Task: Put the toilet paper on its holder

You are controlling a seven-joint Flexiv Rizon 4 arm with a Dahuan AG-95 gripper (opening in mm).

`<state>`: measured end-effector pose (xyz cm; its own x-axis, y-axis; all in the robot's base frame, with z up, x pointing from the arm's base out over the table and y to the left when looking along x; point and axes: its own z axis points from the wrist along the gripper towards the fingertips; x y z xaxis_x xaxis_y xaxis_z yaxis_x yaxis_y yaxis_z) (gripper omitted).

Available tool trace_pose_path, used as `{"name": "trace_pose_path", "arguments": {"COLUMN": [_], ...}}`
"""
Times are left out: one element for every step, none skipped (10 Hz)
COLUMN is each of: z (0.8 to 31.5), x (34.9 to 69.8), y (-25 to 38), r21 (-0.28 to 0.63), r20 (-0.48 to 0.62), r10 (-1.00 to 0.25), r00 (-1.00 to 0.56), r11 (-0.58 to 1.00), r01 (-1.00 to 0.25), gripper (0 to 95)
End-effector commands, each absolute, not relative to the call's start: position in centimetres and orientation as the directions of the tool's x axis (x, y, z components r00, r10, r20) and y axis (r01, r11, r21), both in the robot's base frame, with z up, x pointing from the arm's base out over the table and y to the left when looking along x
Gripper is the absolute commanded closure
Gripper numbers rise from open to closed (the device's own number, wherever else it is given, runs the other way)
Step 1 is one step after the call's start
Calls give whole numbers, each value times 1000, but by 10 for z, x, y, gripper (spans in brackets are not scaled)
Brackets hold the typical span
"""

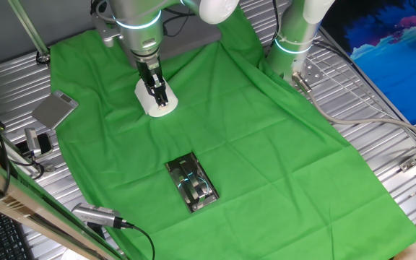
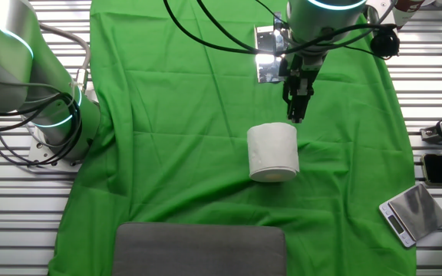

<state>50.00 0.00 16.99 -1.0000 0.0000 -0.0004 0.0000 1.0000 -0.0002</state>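
The toilet paper (image 1: pixel 157 103) is a white roll lying on its side on the green cloth; it also shows in the other fixed view (image 2: pixel 273 152). My gripper (image 1: pixel 160 95) points straight down at the roll, with its dark fingertips (image 2: pixel 295 115) some way above it. The fingers are open, and they do not pinch the roll's wall. The holder (image 1: pixel 191 185) is a shiny chrome plate with a bar, lying flat on the cloth apart from the roll. In the other fixed view the holder (image 2: pixel 267 65) lies behind the gripper, partly hidden.
A flat dull grey plate (image 1: pixel 55 109) lies off the cloth's edge; it also shows in the other fixed view (image 2: pixel 411 212). A grey pad (image 2: pixel 199 249) lies at the cloth's end. A second arm's base (image 1: pixel 295 40) stands at the cloth's edge. Cables run over the metal table.
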Motion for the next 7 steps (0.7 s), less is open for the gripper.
{"name": "trace_pose_path", "arguments": {"z": [170, 170, 170, 170, 170, 170, 170], "x": [500, 500, 500, 500, 500, 500, 500], "y": [0, 0, 0, 0, 0, 0, 0], "r21": [16, 13, 13, 12, 13, 13, 14], "r20": [-9, -10, -8, -8, -8, -8, -10], "r10": [-28, -33, -31, -33, -29, -32, -43], "r00": [-1000, -999, -999, -999, -1000, -999, -999], "r11": [999, 999, 999, 999, 999, 999, 999], "r01": [-28, -33, -31, -33, -29, -32, -43], "gripper": [950, 950, 950, 950, 950, 950, 950]}}
